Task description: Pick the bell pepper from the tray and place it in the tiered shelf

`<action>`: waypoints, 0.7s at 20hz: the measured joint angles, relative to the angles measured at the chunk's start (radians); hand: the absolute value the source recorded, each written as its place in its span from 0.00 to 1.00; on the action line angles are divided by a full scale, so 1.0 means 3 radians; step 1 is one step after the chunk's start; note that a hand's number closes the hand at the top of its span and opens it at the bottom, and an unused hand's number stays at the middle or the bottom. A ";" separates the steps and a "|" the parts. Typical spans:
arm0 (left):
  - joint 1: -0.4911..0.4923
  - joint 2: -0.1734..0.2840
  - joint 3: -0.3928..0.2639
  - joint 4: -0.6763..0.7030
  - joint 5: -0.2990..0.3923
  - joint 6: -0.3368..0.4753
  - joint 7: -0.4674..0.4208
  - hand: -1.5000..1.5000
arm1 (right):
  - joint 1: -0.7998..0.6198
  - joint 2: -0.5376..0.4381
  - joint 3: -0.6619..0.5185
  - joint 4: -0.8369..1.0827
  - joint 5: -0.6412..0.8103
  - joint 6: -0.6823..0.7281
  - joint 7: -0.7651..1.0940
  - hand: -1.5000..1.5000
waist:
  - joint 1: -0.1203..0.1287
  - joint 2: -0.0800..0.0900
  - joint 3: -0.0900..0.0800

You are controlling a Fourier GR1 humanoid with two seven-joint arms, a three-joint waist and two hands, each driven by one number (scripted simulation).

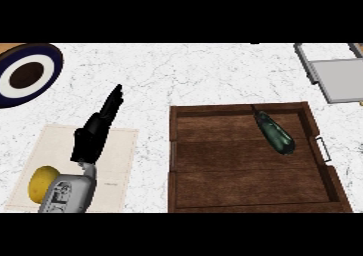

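Left hand: one black hand (95,131) on a grey forearm, left of the tray, fingers straight and released, grasping nothing; it hangs over the mat.
Right hand: out of view.
Mat: one pale, flat rectangular cloth mat (121,165), just left of the tray.
Yellow object: one rounded yellow thing (41,184) on the mat, partly behind the forearm.
Tray: one dark brown wooden rectangular tray (243,172), planked floor, raised walls, a metal handle on its right wall.
Bell pepper: one dark green, glossy, elongated bell pepper (275,132) lying in the tray's far right corner.
Plate: one round plate (25,74), navy rim, white ring, brown centre, far left of the tray.
Tiered shelf: one grey metal tiered shelf (335,72), beyond the tray's far right corner.
Counter: white marbled counter (191,75).
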 measured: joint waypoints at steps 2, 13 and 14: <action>-0.0003 -0.0001 0.0000 0.0021 -0.0004 -0.0002 -0.0013 0.50 | -0.0064 -0.0024 -0.0025 0.0161 -0.0027 -0.0022 -0.0103 1.00 | -0.0001 -0.0001 -0.0001; 0.0004 0.0004 -0.0006 0.0002 0.0003 -0.0030 -0.0024 0.50 | -0.0045 -0.0373 0.0042 0.0738 0.0254 -0.0546 0.0085 0.00 | 0.0029 0.0011 -0.0008; -0.0008 0.0006 -0.0004 0.0002 0.0002 -0.0031 -0.0011 0.50 | -0.0052 -0.0394 0.0047 0.0773 0.0271 -0.0577 0.0112 0.00 | 0.0028 0.0011 -0.0007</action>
